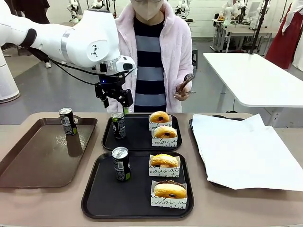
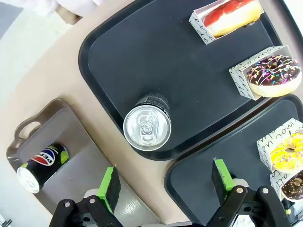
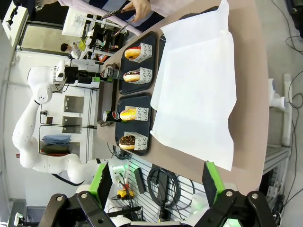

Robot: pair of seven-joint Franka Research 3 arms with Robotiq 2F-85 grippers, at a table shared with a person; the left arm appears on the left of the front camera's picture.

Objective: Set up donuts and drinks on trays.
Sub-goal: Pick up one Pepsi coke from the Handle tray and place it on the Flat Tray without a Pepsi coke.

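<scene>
On tan table [image 1: 246,213], grey-floored lab: two black trays [image 1: 137,198], each with can [image 1: 121,164] and sleeved donuts [image 1: 164,161], script "moi"; spare can "PEPSI" on brown tray [image 1: 28,165]. Left gripper [image 1: 116,101] released above far can; right gripper [image 3: 156,182] spread, holding nothing.

left arm [image 1: 71,42]: reaching across, raised | left gripper [image 2: 163,187]: fingers spread, empty | right gripper [image 3: 156,182]: fingers spread, empty

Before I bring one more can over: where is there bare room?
Free: the brown tray right of its can, and the near black tray in front of its can. Crowded: both trays' right sides, with the donuts.
</scene>
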